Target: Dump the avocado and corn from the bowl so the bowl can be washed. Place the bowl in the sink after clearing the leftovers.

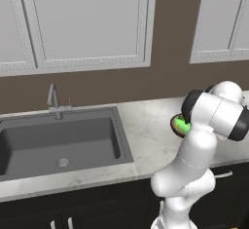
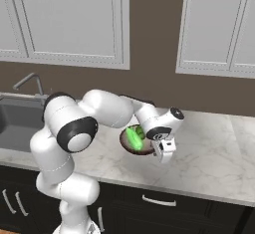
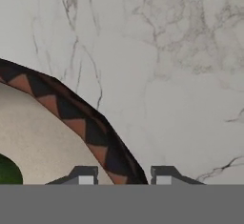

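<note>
Brown-rimmed, the bowl [image 3: 71, 118] looks stiff, light and slippery; the gripper [image 3: 125, 176] straddles its rim, jaws nearly clamped on it.

Your left base view looks down from behind-left | right base view from behind-right | both share the tabletop [image 1: 146, 140] | hand view sits close above the bowl [image 3: 90, 127] rim.

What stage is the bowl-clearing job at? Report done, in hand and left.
Done: the arm has reached the small dark-rimmed, beige-lined bowl on the marble counter.
In hand: the gripper straddles its patterned rim, one fingertip on each side.
Left: green food sits inside, undumped; the dark grey sink holds no bowl.
</note>
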Robot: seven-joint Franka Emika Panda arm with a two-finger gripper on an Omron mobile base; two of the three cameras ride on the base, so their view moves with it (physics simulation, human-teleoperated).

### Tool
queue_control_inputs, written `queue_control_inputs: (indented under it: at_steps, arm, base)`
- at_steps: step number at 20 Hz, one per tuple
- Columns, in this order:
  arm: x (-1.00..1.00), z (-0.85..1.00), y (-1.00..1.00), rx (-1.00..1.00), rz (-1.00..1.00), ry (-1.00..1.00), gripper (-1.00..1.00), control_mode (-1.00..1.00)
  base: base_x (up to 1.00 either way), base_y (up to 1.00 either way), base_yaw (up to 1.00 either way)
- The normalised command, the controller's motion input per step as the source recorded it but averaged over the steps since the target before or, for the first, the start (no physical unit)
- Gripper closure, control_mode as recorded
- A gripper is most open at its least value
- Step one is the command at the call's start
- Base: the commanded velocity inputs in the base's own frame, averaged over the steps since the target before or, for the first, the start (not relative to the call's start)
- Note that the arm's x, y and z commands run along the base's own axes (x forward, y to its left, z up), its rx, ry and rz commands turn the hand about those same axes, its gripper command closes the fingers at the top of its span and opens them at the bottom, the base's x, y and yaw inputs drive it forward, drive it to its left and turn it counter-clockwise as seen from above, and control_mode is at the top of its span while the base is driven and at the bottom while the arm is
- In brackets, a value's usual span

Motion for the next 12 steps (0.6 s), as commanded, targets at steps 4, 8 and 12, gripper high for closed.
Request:
queue_control_inputs:
  at_steps: [4, 8, 12]
  arm:
    - [-0.02, 0.07, 0.16, 0.02, 0.00, -0.08, 1.00, -1.00]
    - [-0.15, 0.25, 0.38, 0.00, 0.00, -0.21, 1.00, -1.00]
    - [-0.26, 0.38, 0.53, 0.00, 0.00, -0.22, 1.00, -1.00]
  base:
    - [0.00, 0.00, 0.00]
    - [0.00, 0.00, 0.00]
    - [0.00, 0.00, 0.00]
